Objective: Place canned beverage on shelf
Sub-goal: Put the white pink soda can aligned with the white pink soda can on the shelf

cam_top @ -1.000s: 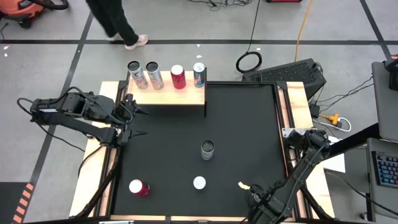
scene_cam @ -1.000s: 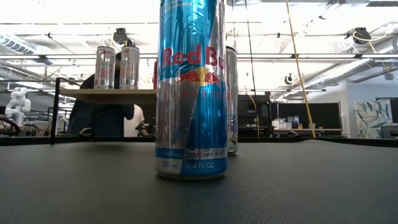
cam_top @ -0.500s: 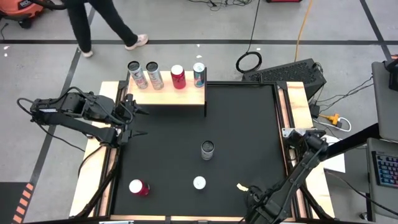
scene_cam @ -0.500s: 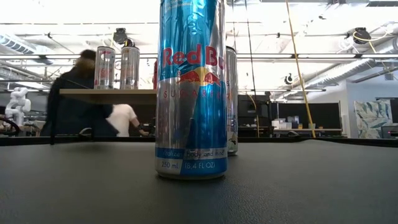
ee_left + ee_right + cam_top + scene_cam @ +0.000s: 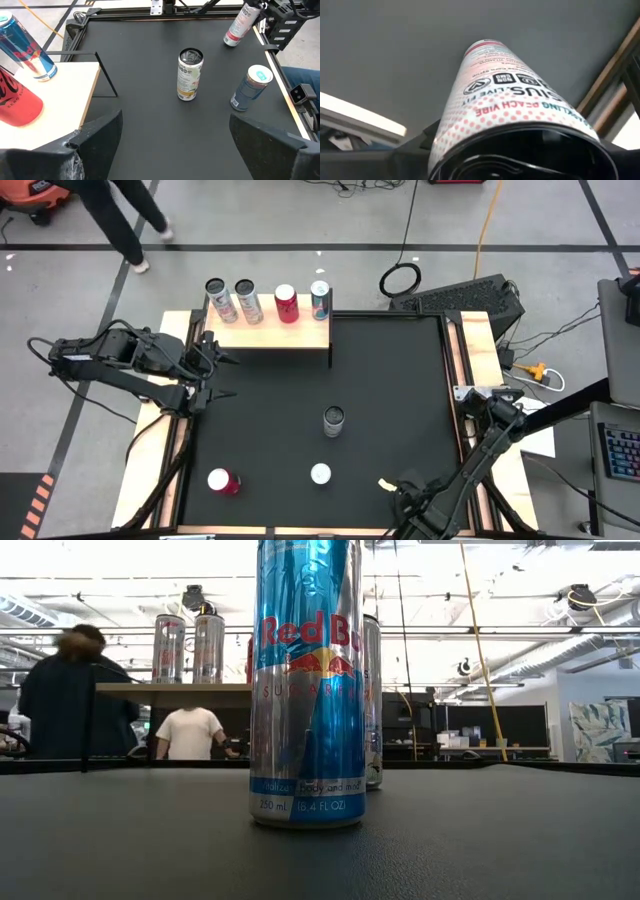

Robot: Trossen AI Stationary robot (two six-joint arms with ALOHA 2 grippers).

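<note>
High view: four cans stand in a row on the shelf (image 5: 270, 332) at the mat's far left corner. Just beside it, the left gripper (image 5: 222, 376) hangs with its fingers spread wide, holding nothing. At the near edge, the right gripper (image 5: 395, 488) surrounds a white peach-dotted can (image 5: 505, 100) lying tilted; whether its fingers grip cannot be told. Three more cans stand on the mat (image 5: 400, 400).
</note>
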